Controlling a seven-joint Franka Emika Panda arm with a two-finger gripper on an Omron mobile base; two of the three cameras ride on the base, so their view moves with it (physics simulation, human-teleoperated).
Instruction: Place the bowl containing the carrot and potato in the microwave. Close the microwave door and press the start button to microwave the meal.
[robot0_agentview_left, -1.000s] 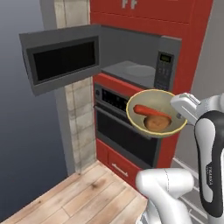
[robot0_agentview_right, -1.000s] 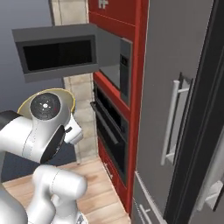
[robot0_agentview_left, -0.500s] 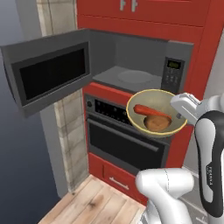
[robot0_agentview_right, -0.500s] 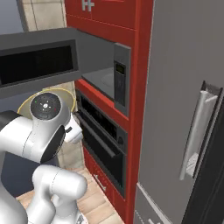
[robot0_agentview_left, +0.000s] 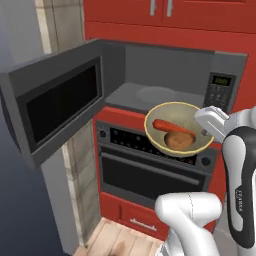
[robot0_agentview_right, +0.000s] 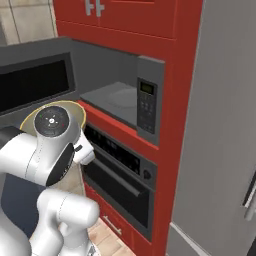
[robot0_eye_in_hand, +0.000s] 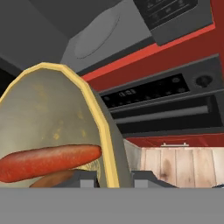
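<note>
The base has driven closer, so the open microwave (robot0_agentview_left: 170, 75) now looms just beyond the bowl (robot0_agentview_left: 178, 135), whose rim the pincer (robot0_agentview_left: 207, 131) grips, ready for insertion.

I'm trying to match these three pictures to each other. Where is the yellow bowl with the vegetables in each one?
Left base view: the bowl is right of centre, held in front of the oven, below the open microwave.
Right base view: only its yellow rim peeks out at the left, behind the arm's round joint.
Hand view: the bowl takes up the lower left, the carrot inside.
Shared landmark: the microwave's round turntable.
</note>
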